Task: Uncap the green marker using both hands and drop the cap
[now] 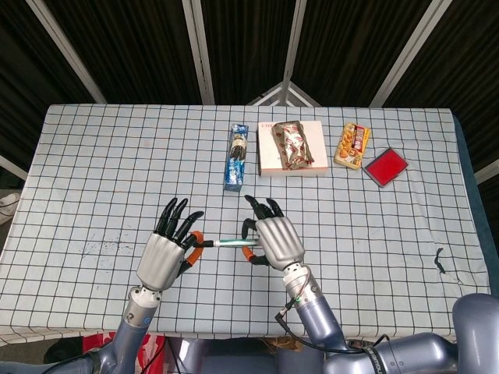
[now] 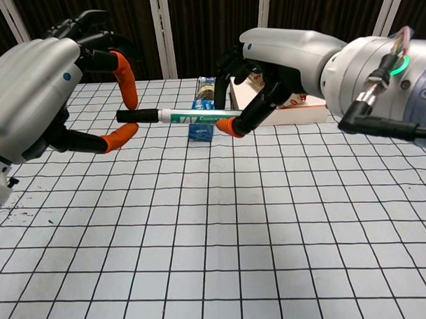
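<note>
Holding the green marker pinched, right hand offers its cap between left hand fingers, closed, gripping it; uncapping remains

Even overhead light, bright on the table; background dark. Shadows faint and soft. Chest view sharp, nearest hand surfaces slightly glossy.

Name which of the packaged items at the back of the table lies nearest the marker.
The blue packet, lying lengthwise left of the white box; it sits closest to the marker.

Green marker, black cap on, level, above table
</note>
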You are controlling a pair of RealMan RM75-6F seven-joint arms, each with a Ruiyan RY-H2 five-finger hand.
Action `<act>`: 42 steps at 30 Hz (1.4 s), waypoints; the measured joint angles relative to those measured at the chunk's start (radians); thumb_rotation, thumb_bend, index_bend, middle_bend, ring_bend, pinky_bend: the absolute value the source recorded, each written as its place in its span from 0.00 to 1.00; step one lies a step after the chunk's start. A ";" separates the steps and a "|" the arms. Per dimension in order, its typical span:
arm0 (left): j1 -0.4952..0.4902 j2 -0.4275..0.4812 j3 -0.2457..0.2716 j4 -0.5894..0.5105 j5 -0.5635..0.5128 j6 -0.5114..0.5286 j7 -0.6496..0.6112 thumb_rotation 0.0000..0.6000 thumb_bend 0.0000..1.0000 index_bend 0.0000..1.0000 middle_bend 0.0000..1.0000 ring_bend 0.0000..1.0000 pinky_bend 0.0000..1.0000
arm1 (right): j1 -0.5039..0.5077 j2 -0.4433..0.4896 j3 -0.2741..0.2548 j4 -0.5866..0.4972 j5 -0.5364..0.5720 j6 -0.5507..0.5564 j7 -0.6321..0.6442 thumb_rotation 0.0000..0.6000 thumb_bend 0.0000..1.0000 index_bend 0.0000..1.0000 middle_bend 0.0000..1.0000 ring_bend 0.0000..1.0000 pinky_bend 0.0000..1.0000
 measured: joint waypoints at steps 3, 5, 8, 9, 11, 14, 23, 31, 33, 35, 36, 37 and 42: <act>-0.001 -0.001 0.000 0.001 0.000 0.002 -0.003 1.00 0.44 0.60 0.26 0.00 0.00 | -0.002 0.001 -0.001 -0.001 -0.003 0.000 0.003 1.00 0.48 0.64 0.08 0.16 0.07; -0.001 -0.002 -0.001 0.005 0.000 0.006 -0.005 1.00 0.44 0.60 0.26 0.00 0.00 | -0.003 0.003 -0.002 -0.002 -0.004 0.000 0.005 1.00 0.48 0.64 0.08 0.16 0.07; -0.002 -0.004 -0.002 0.009 0.000 0.012 -0.011 1.00 0.44 0.60 0.26 0.00 0.00 | -0.004 0.006 -0.002 -0.004 -0.007 0.001 0.007 1.00 0.48 0.64 0.08 0.16 0.07; -0.002 -0.005 -0.003 0.010 0.000 0.016 -0.014 1.00 0.44 0.60 0.26 0.00 0.00 | -0.004 0.007 -0.002 -0.005 -0.007 0.001 0.008 1.00 0.48 0.64 0.08 0.16 0.07; -0.002 -0.006 -0.004 0.014 -0.001 0.019 -0.020 1.00 0.45 0.61 0.26 0.00 0.00 | -0.005 0.009 -0.002 -0.007 -0.008 0.001 0.009 1.00 0.48 0.64 0.08 0.16 0.07; -0.002 -0.006 -0.005 0.020 -0.005 0.021 -0.023 1.00 0.45 0.61 0.26 0.00 0.00 | -0.006 0.010 -0.002 -0.009 -0.009 0.001 0.013 1.00 0.48 0.64 0.08 0.16 0.07; 0.014 0.017 0.004 0.004 -0.005 0.050 -0.046 1.00 0.45 0.61 0.25 0.00 0.00 | -0.013 0.023 -0.007 0.004 0.002 -0.007 0.021 1.00 0.49 0.65 0.08 0.16 0.07; 0.080 0.126 0.047 -0.061 0.006 0.125 -0.089 1.00 0.44 0.61 0.25 0.00 0.00 | -0.036 0.048 -0.026 0.052 0.016 -0.042 0.065 1.00 0.50 0.65 0.08 0.16 0.07; 0.101 0.156 0.059 -0.071 0.005 0.147 -0.112 1.00 0.44 0.61 0.25 0.00 0.00 | -0.043 0.054 -0.038 0.072 0.016 -0.061 0.081 1.00 0.50 0.65 0.08 0.16 0.07; 0.124 0.187 0.072 -0.072 0.000 0.162 -0.139 1.00 0.44 0.61 0.25 0.00 0.00 | -0.050 0.056 -0.048 0.091 0.013 -0.076 0.099 1.00 0.50 0.65 0.08 0.16 0.07; 0.135 0.199 0.077 -0.067 -0.006 0.167 -0.156 1.00 0.44 0.61 0.25 0.00 0.00 | -0.055 0.056 -0.054 0.106 0.008 -0.085 0.113 1.00 0.50 0.65 0.08 0.16 0.07; 0.141 0.204 0.080 -0.060 -0.013 0.168 -0.170 1.00 0.44 0.61 0.25 0.00 0.00 | -0.059 0.055 -0.060 0.118 0.003 -0.091 0.123 1.00 0.50 0.65 0.08 0.16 0.07; 0.153 0.211 0.082 0.001 -0.077 0.141 -0.281 1.00 0.44 0.61 0.24 0.00 0.00 | -0.075 0.042 -0.085 0.187 -0.028 -0.123 0.169 1.00 0.50 0.65 0.08 0.17 0.07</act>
